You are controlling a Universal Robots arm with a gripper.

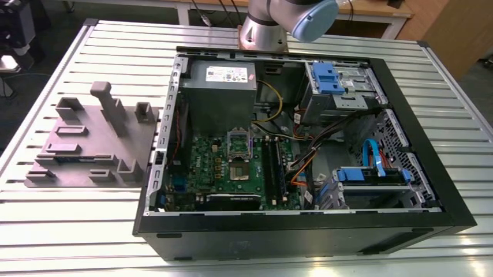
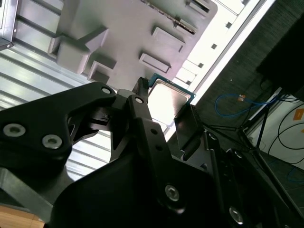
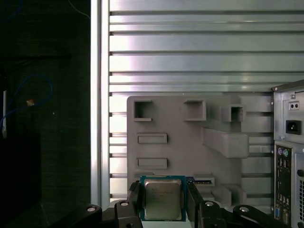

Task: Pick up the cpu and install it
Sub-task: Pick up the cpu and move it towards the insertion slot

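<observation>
The cpu [image 3: 163, 198], a flat square silver chip on a green edge, sits between my two black fingers [image 3: 135, 200] in the first wrist view. My gripper [image 3: 164, 199] is shut on it by two opposite sides. In the second wrist view the cpu [image 2: 168, 100] shines between the same fingers [image 2: 142, 97], held well above the grey parts fixture [image 2: 128, 33]. In the exterior view the open computer case [image 1: 308, 231] lies on the table, and the motherboard's cpu socket [image 1: 239, 171] has its metal frame lifted.
The grey fixture [image 1: 92, 144] with several upright pegs and slots stands at the exterior view's left of the case. The arm's base [image 1: 266, 29] rises behind the case. The slatted metal table [image 1: 77, 231] carries everything. The case's rear panel [image 3: 289, 156] is beside the fixture.
</observation>
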